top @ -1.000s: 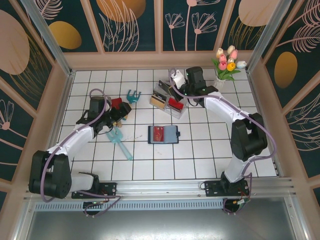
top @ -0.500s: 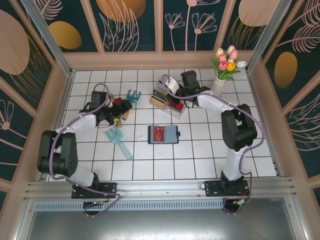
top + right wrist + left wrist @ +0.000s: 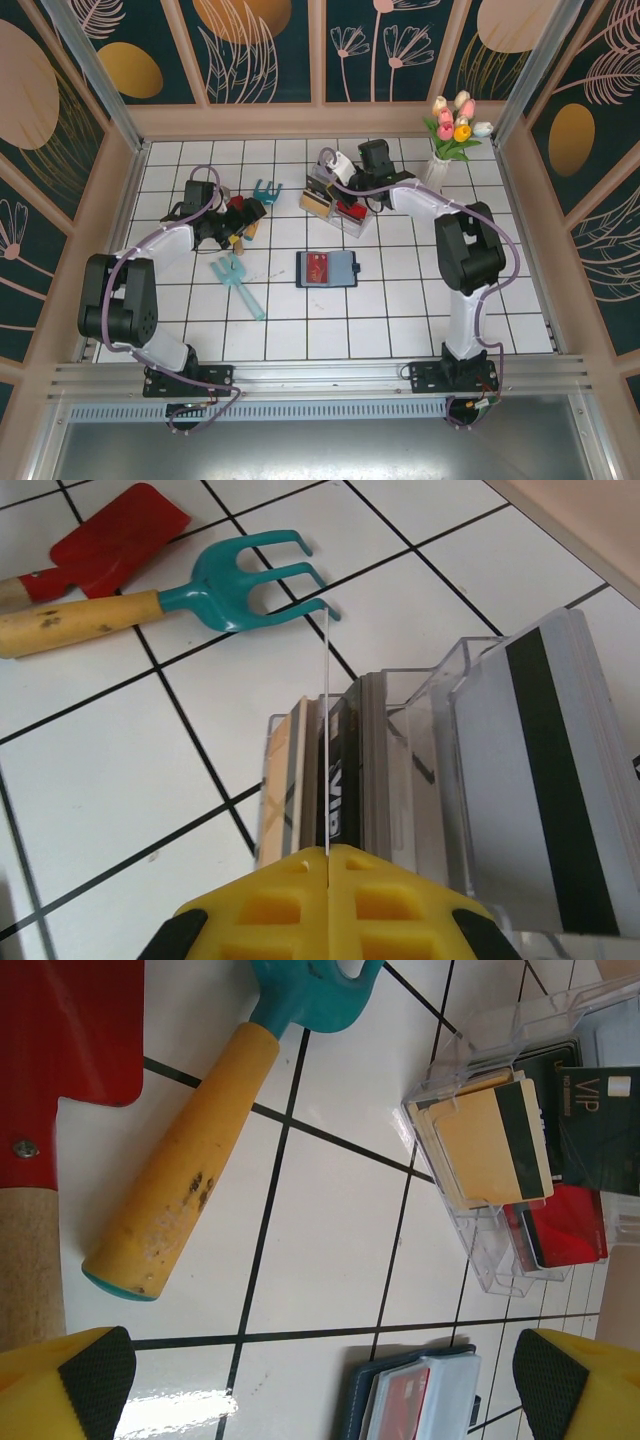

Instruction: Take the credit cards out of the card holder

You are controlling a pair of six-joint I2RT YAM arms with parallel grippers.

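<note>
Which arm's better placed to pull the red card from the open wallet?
Left, likely: the left gripper is open and empty, with the card holder framed between its fingers. The right gripper is shut at the clear box.

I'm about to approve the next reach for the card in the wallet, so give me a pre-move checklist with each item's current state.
1. Card holder lies open and flat: ok.
2. Red card visible in its pocket, nothing over it: ok.
3. Left end effector open: ok.
4. Left end effector over the card holder: not ok; it is by the rake and red shovel.
5. Right end effector empty: cannot tell; its fingers are shut, just above the clear box.
</note>
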